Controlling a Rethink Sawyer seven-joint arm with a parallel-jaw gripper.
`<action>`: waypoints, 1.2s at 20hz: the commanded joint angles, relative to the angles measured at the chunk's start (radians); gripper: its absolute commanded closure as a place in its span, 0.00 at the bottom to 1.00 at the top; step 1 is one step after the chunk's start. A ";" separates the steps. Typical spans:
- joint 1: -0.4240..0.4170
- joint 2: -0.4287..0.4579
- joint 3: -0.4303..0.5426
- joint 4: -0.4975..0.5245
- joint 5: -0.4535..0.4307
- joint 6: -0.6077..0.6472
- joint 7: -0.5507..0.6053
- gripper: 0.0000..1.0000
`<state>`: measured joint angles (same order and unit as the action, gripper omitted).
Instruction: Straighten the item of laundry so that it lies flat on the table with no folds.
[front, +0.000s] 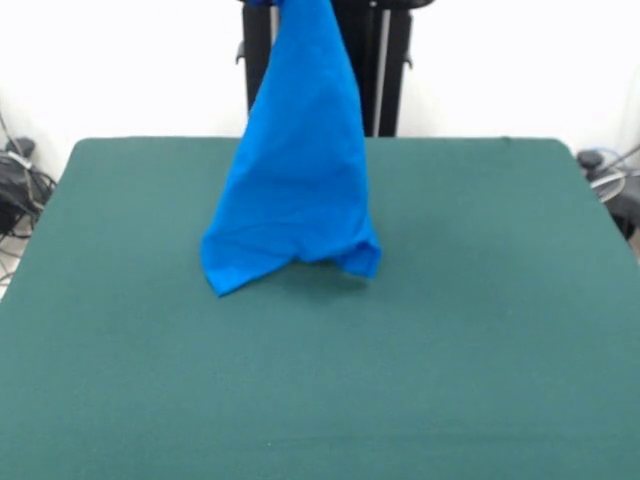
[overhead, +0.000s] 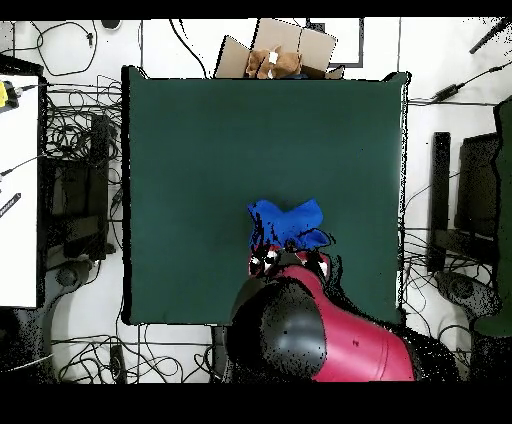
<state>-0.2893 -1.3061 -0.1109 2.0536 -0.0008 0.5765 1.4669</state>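
Observation:
The bright blue T-shirt (front: 295, 190) hangs in a long cone from the top edge of the front view, over the far middle of the dark green table (front: 480, 350). Its lower hem spreads out close to the cloth top; I cannot tell whether it touches. No lettering shows. In the overhead view the shirt (overhead: 287, 222) is a small bunched shape on the table (overhead: 200, 150), just ahead of the red and black arm (overhead: 320, 340). My gripper (overhead: 288, 258) is above the shirt and holds it by its top; its fingers are hidden.
The black pedestal posts (front: 385, 70) stand behind the table's far edge. A cardboard box (overhead: 282, 55) with brown things lies off the table's edge opposite the robot. Cables (overhead: 75, 160) and dark equipment (overhead: 465, 200) lie on the floor at both sides.

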 joint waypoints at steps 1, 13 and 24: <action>-0.030 -0.009 0.027 0.187 0.014 -0.083 0.060 1.00; -0.050 0.041 0.040 0.123 -0.006 -0.063 0.086 1.00; -0.029 -0.043 -0.012 0.191 -0.050 -0.074 0.069 1.00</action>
<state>-0.3362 -1.3189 -0.1096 2.1185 -0.0090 0.4397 1.4669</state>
